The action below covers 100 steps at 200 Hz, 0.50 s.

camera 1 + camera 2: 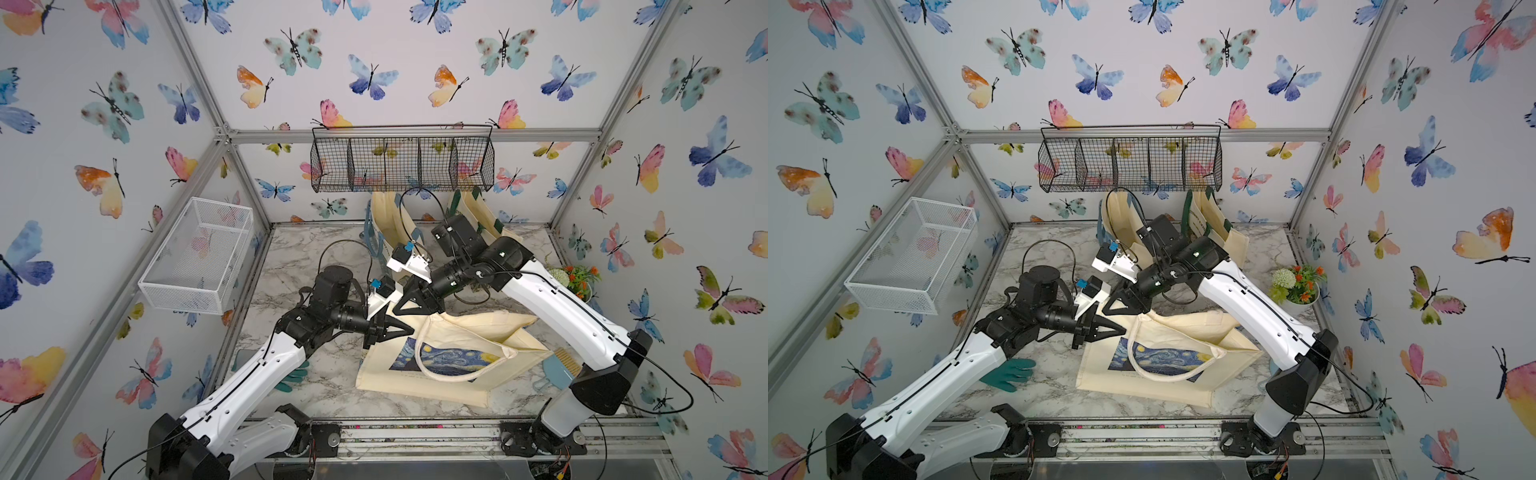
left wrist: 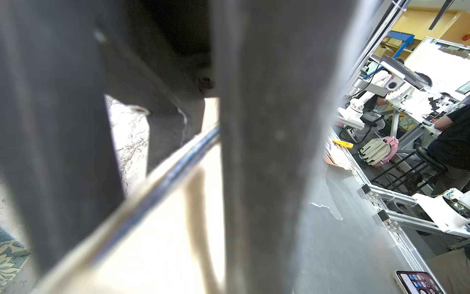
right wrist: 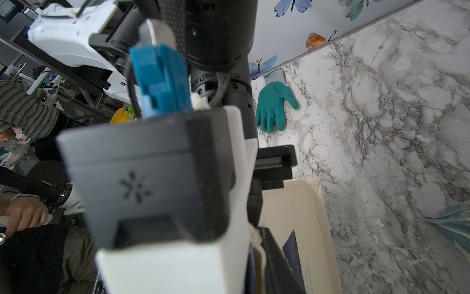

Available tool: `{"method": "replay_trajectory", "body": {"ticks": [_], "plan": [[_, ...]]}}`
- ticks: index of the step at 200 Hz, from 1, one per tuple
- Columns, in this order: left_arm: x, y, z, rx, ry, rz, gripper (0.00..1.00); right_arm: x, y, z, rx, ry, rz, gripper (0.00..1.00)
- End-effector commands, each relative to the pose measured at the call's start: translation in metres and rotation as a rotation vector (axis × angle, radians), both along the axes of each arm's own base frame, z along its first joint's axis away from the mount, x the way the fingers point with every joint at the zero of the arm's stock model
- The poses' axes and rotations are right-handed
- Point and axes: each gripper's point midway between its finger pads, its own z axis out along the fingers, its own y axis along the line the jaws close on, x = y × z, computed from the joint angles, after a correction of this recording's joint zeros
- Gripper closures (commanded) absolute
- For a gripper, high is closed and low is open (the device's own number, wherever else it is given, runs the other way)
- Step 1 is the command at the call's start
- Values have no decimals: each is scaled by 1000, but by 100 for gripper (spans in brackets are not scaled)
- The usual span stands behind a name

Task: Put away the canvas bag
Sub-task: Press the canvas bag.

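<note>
**Asker:** Canvas bag (image 1: 451, 355): where is it?

**Me:** Held up by its rim over the marble table (image 1: 316, 390), towards the front and a little right of centre. It is cream cloth with a dark blue swirling-sky print facing me. One handle (image 1: 419, 365) loops across the print, and the mouth faces up.

**Asker:** Take me across, left to right.

**Me:** Far left, a white mesh basket (image 1: 195, 257) is on the side wall. Below it, a teal glove (image 1: 1009, 374) lies on the table, partly under my left arm. Next is my left gripper (image 1: 409, 328), pinched closed on the bag's rim at its left corner. The left wrist view, though blurred, shows cream cloth caught between the fingers. My right gripper (image 1: 401, 301) is just beside it, near the same rim. Its jaws are parted, but I cannot tell whether they are touching cloth. At the back hangs a black wire basket (image 1: 403, 162), with two other bags (image 1: 390, 216) beneath it. Far right stands a small potted plant (image 1: 575, 278).

**Asker:** What does this step ask of you?

**Me:** I judge it to be a handover, so that the right gripper can take the bag from the left. The right gripper should take the rim right beside the left and close firmly before rising. The left should then let go, and both should stay clear of the hanging bags.
</note>
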Motion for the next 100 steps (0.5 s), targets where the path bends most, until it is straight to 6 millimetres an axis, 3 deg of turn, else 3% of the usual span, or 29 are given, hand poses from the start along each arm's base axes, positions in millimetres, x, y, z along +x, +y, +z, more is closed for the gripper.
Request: {"method": "replay_trajectory", "body": {"ticks": [1,45,69,83,100], "plan": [[8,0,21,-26,-70,31,100,-12,-9,-14,-48,20,11,73],[11,0,25,-26,-80,49,100,-18,-14,-24,-62,43,13,74],[11,0,29,-38,-78,46,100,-19,-16,-26,-71,44,13,98],[10,0,33,-55,-80,46,100,-16,-17,-24,-76,29,0,98],[6,-1,37,-81,-75,34,77,-9,-16,-12,-65,-14,-34,98]]}}
